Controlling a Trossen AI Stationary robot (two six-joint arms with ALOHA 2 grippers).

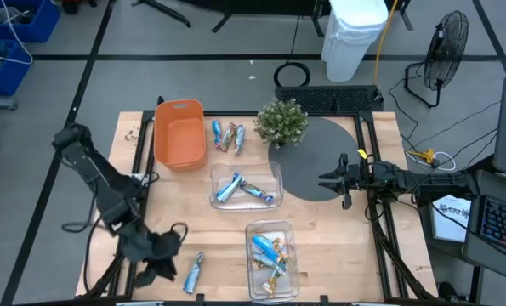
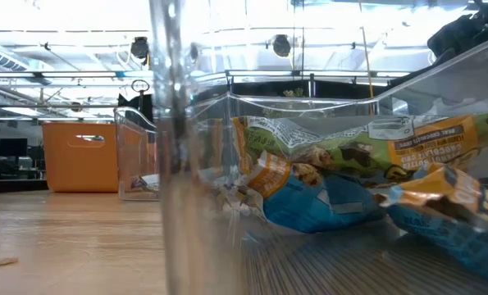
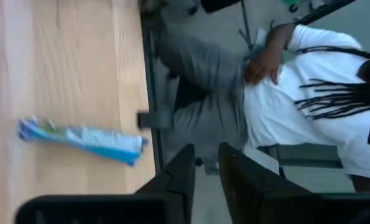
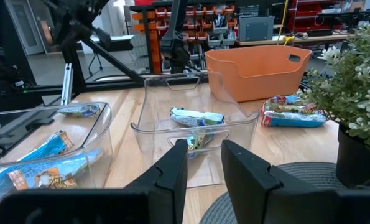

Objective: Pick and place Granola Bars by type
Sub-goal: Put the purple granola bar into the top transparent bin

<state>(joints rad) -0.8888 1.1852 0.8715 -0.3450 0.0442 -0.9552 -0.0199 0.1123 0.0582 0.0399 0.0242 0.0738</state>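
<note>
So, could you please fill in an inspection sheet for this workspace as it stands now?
Surface: wooden table, round grey mat on it.
Job's things: bars in middle clear bin and near clear bin; loose bars beside the empty orange bin; one blue bar near the front edge.
Clutter: potted plant.
Grippers: left pincer by the blue bar, empty; right pincer over the mat, open, empty.
Cables: yellow cable on the floor.
Surroundings: fan, white bin, person beyond the table.

Workshop: parts shelving [image 4: 234, 25], floor fan [image 1: 444, 42], cables
</note>
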